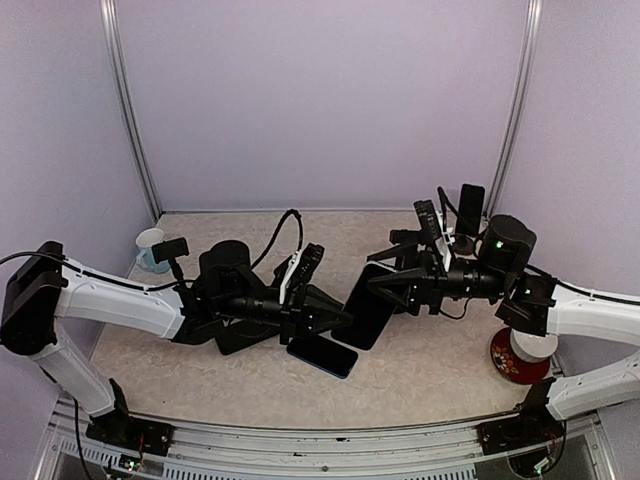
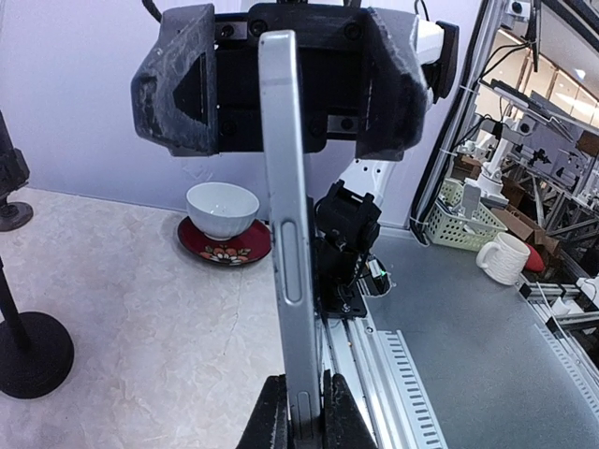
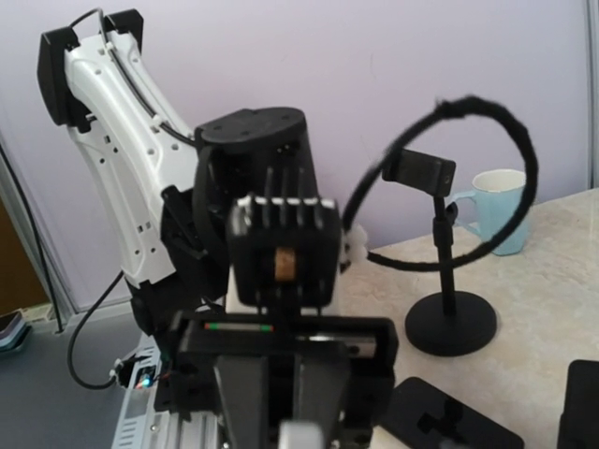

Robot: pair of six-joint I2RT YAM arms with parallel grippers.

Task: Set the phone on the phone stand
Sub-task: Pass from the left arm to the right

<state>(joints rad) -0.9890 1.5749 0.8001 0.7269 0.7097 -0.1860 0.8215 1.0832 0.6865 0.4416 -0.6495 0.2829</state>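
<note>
Two phones show from above: a blue-edged phone (image 1: 322, 356) flat on the surface (image 1: 430, 360), and the black phone (image 1: 366, 305) tilted between my left fingers (image 1: 338, 318) and right fingers (image 1: 388, 290).

Left wrist view: my left fingers clamp the black phone's lower end. The right fingers straddle its upper end, parted, not touching.

Right wrist view: a phone stand (image 3: 449, 323) stands beyond, near a mug (image 3: 496, 210).

I judge this a hand-over. Next: close the right fingers before the left release.

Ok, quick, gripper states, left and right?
Left gripper: shut on the phone.
Right gripper: open, jaws on either side of the phone.
</note>
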